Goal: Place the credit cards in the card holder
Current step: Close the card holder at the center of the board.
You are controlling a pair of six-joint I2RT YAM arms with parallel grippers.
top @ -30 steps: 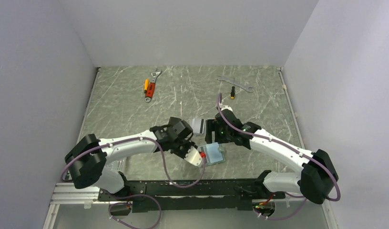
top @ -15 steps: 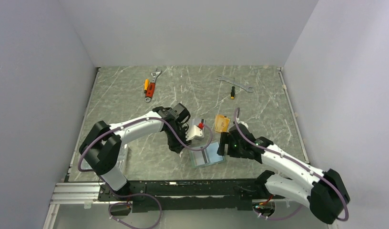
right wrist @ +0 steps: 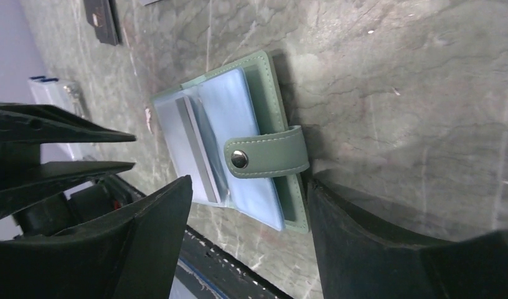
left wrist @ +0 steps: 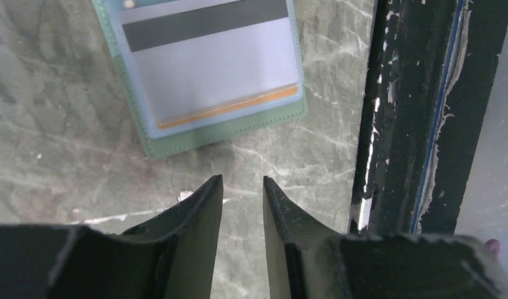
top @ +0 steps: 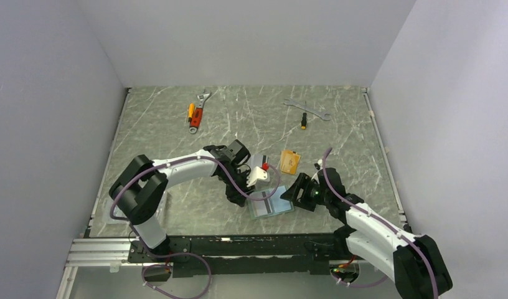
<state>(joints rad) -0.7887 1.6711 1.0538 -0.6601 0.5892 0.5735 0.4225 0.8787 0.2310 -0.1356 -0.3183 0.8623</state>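
Note:
The sage-green card holder lies open near the table's front edge. In the left wrist view the card holder shows a silver-grey card with a dark stripe in its clear sleeve, and an orange edge under it. My left gripper hangs just off its corner, jaws a little apart and empty; it is at the holder's left in the top view. My right gripper is wide open at the holder's right side, by the snap tab. An orange-gold card lies beyond.
A black card lies farther back. An orange-handled wrench, a silver wrench and a small screwdriver lie at the back. The black front rail runs close beside the holder.
My left gripper turned nearly in place at the holder's left. My right arm pulled back from the middle to the holder's right side. The orange-gold card came into view.

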